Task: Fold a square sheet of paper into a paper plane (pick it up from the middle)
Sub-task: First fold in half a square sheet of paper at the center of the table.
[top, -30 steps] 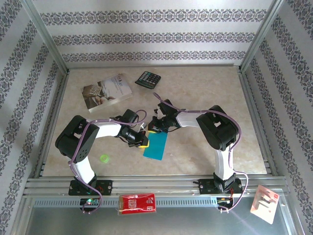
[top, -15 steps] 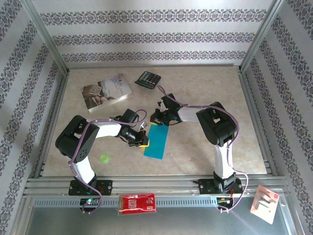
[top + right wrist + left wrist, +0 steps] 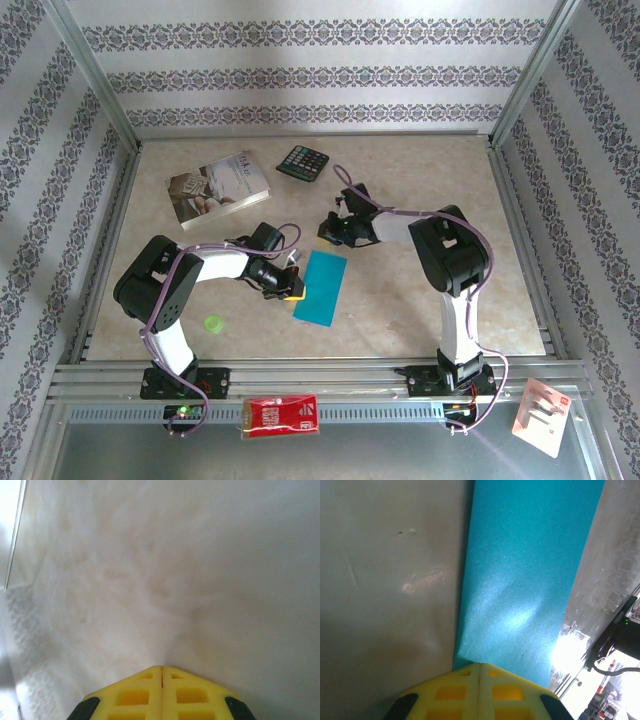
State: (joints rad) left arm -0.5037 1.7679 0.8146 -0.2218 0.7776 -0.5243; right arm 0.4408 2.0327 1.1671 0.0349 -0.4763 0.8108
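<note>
**A:** Top view?
**B:** The thin turquoise-blue sheet of paper (image 3: 322,288) lay flat on the beige marbled surface (image 3: 420,300) as a narrow rectangle, front-centre between the arms. The left pincer (image 3: 293,291) sat at the sheet's left edge. The right pincer (image 3: 330,232) was just past the sheet's far end and looked apart from it. A pale printed book (image 3: 220,188) and a black calculator (image 3: 303,162) were far back, well apart from the sheet. A small green round piece (image 3: 212,323) lay near the left arm, and a red packet (image 3: 282,415) sat on the front rail.

**A:** Left wrist?
**B:** The left pincer (image 3: 480,667) had its yellow fingers pressed together with no gap. Its tip was at the near corner of the sheet (image 3: 525,580). The sheet was flat and not lifted, with bare surface (image 3: 385,580) to its left. I couldn't tell whether the tip pressed the paper or only overlapped it.

**A:** Right wrist?
**B:** The right pincer (image 3: 162,670) was also closed, fingers together with nothing between them. It pointed down at pale surface (image 3: 175,580), and the picture was blurry.
</note>
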